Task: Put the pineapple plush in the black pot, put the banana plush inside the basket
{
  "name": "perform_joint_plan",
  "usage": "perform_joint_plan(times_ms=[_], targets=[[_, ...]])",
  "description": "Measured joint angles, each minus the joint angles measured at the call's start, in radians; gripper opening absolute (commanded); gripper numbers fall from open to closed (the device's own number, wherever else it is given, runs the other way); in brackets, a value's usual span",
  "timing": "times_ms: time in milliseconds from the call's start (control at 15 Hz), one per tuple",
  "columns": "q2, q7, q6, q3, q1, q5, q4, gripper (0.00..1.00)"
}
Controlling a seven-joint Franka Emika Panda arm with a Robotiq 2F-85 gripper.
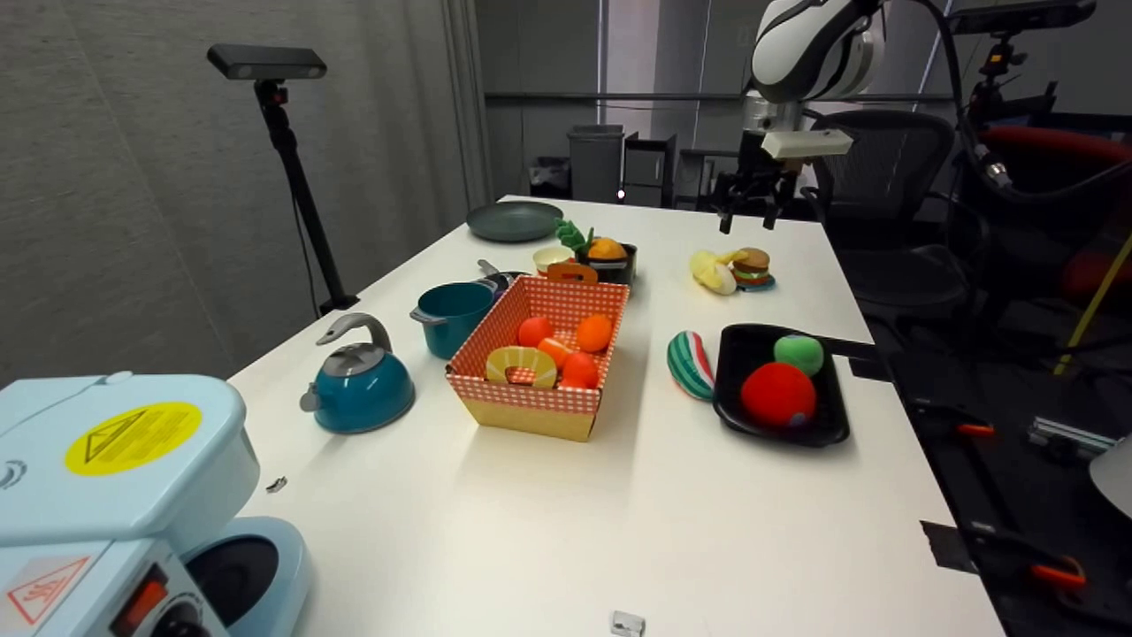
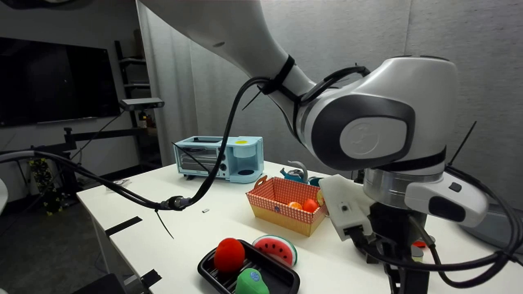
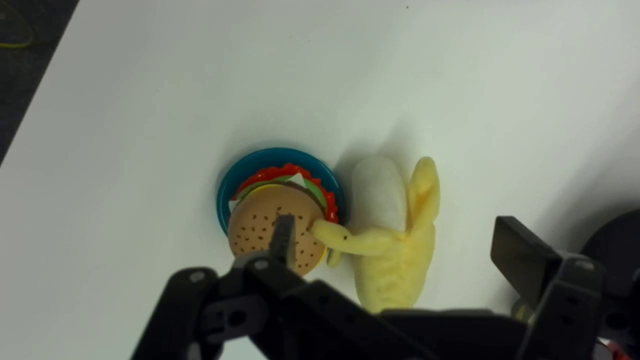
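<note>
My fingers (image 3: pixel 522 262) are spread wide, gripping nothing, hanging above the surface (image 3: pixel 125 150); below me lies the banana plush (image 3: pixel 395 270), just beside the toy burger (image 3: pixel 265 215) on its blue dish (image 3: pixel 275 156), one peel flap reaching over the bun's edge; whether it presses there or only overhangs, I cannot tell; in the wrist view one of my fingertips falls across the bun, the other beyond the banana; so if I drop straight down from here, I expect to hit the burger, stop short, or clamp both toys at once; turning and shifting toward the banana's body should spare me that; catching only a thin flap is the next trap, since something so soft may slip or let the body swing. The pineapple plush (image 1: pixel 608 250) appears to sit in the black pot (image 1: pixel 624 265), so I judge that half done; the pot stands just beside one end of the basket (image 1: pixel 535 416), and a low carry that way could clip the leafy crown and drag it out; the basket has fruit pieces (image 1: pixel 579 367) inside it; if I let go too near its checked rim, the banana could drape over it or roll off outside.
</note>
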Motion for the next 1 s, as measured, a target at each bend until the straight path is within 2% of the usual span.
perform_joint_plan(times_ms=[333, 600, 1000], targets=[[0.01, 0.0, 0.003, -0.007, -0.016, 0.0, -0.003, 1.0], [0.045, -0.001, 0.004, 0.019, -0.015, 0.015, 0.016, 1.0], [0.159, 0.0, 0.006, 0.055, -0.015, 0.107, 0.122, 1.0]])
